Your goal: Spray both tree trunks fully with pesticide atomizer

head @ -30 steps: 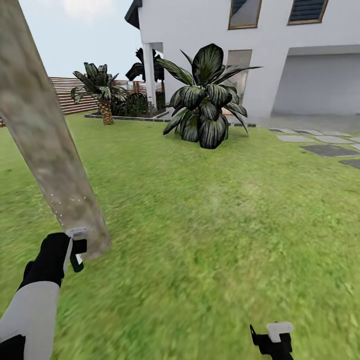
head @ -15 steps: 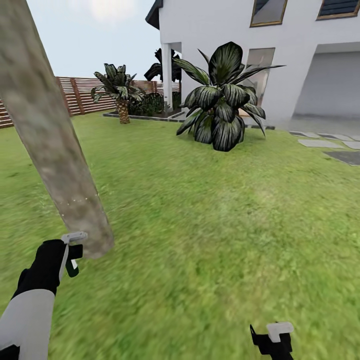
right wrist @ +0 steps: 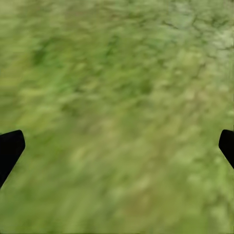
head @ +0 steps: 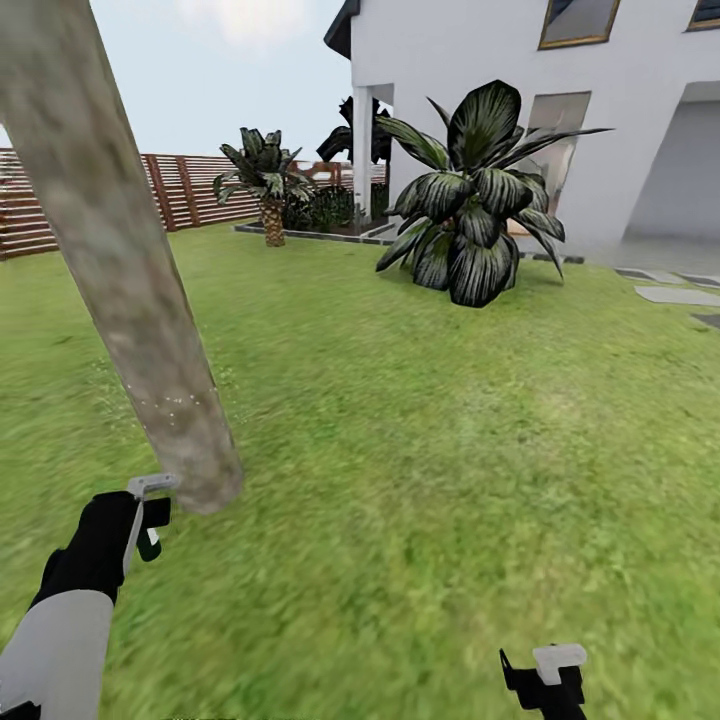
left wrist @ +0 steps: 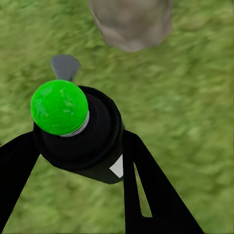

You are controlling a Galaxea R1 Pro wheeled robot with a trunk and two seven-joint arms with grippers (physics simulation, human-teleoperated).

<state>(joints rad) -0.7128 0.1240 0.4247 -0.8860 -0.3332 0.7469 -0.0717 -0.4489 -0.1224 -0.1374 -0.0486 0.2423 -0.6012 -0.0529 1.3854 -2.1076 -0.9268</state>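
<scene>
- No brand, label or writing can be read anywhere; the only mark is a small white patch on the black body of the pesticide atomizer [left wrist: 80,139].
- The left gripper [left wrist: 78,161] is clenched on the pesticide atomizer, one black finger [left wrist: 151,190] on each side of the bottle; in the left wrist view its round top shows bright green, with a grey nozzle at its side.
- In the head view the left gripper [head: 148,515] holds the bottle just beside the foot of the tree trunk [head: 120,260]; whether they touch I cannot tell.
- The right gripper [head: 545,680] hangs low over the lawn [head: 420,440], well apart from the trunk; its dark fingertips [right wrist: 9,148] stand wide at the two edges of the right wrist view with only grass between them, so it is released and holds nothing.
- The trunk is thick, mottled grey-tan, and leans across the head view from the grass upward.
- Farther off stands a large dark broad-leaved plant [head: 480,200], then a small palm [head: 265,185] by a planted bed.
- Behind run a brown slatted fence [head: 190,190] and a white house [head: 500,90], with pale stepping slabs [head: 680,295] in the grass.
</scene>
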